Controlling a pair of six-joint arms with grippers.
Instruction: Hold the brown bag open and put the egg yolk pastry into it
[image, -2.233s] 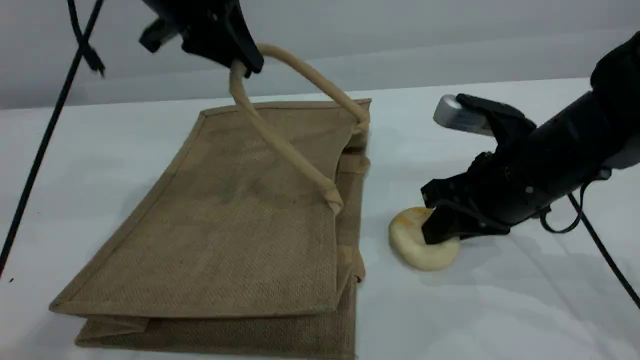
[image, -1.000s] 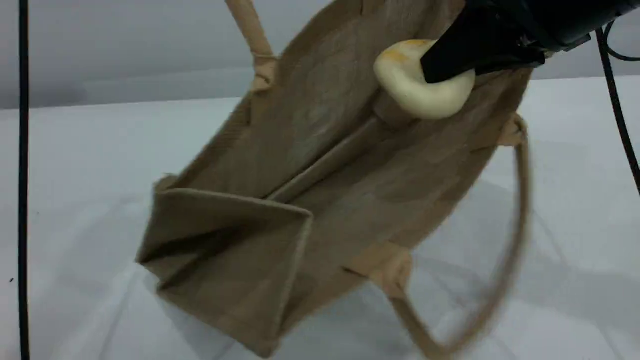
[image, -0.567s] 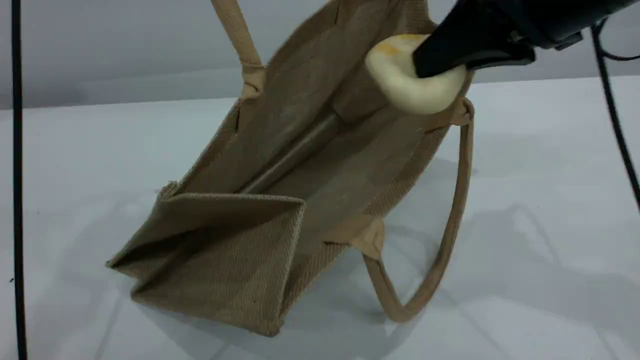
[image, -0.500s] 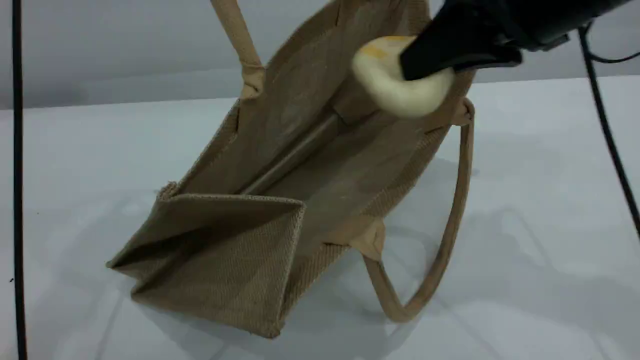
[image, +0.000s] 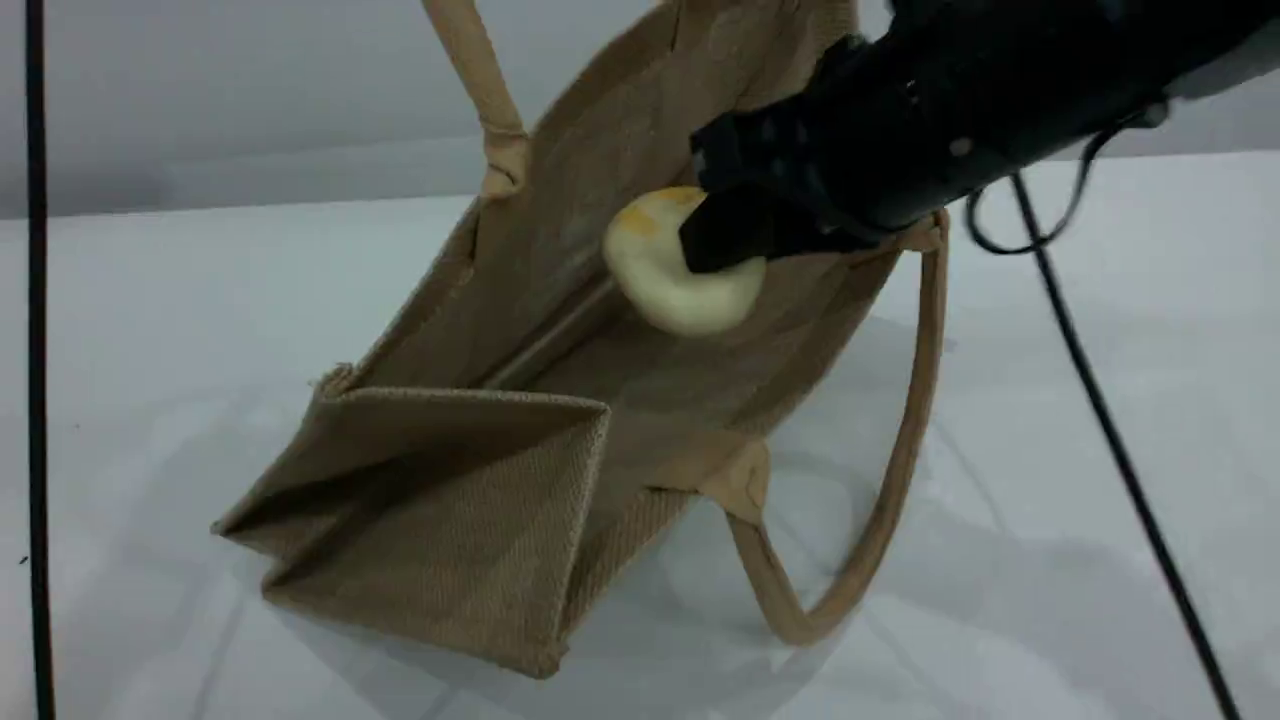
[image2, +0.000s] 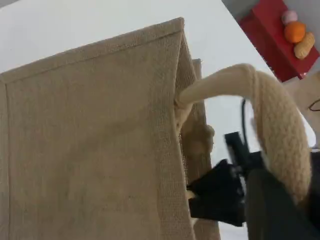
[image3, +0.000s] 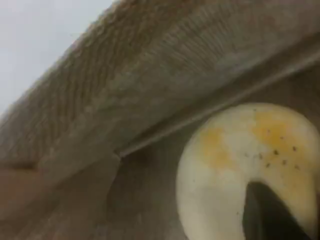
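The brown bag (image: 470, 500) hangs tilted, its bottom on the table and its mouth gaping toward the upper right. Its far handle (image: 480, 70) runs up out of the scene view. In the left wrist view that handle (image2: 280, 130) loops over my left gripper (image2: 280, 210), which is shut on it. My right gripper (image: 722, 238) reaches in from the upper right, shut on the egg yolk pastry (image: 665, 275). The pastry is inside the bag's mouth, above the inner wall. The right wrist view shows the pastry (image3: 235, 165) close up under a dark fingertip (image3: 267, 215). The near handle (image: 900, 440) hangs loose.
A white table (image: 1050, 560) carries the bag. One black cable (image: 35, 360) runs down the left edge and another (image: 1110, 440) trails from my right arm. Off the table, the left wrist view shows a red box (image2: 270, 35) with fruit-like items.
My right gripper has carried the pastry down and to the left, from the bag's upper rim into its mouth. The bag itself has hardly moved.
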